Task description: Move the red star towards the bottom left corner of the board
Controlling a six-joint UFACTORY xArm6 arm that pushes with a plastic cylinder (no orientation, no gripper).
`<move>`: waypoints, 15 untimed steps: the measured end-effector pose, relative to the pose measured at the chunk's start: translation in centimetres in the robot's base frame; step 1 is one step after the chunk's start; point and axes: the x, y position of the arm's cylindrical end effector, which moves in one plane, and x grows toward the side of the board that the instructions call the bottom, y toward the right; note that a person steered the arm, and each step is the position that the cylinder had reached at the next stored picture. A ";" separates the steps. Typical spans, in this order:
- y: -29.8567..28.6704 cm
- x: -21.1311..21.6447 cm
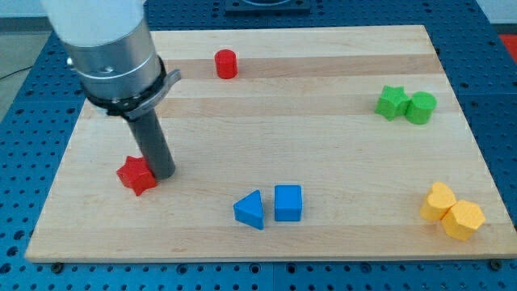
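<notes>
The red star (136,175) lies on the wooden board (266,137) at the view's left, a little above the bottom left corner. My tip (164,173) stands on the board right against the star's right side, touching it or nearly so. The dark rod rises from there to the grey arm at the view's top left.
A red cylinder (226,64) stands near the top edge. A blue triangle (250,210) and a blue cube (287,203) sit at bottom centre. A green star (392,103) and green cylinder (420,107) are at the right. Two yellow blocks (452,212) sit at bottom right.
</notes>
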 end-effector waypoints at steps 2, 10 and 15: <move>-3.3 0.2; -4.5 1.5; -8.6 4.9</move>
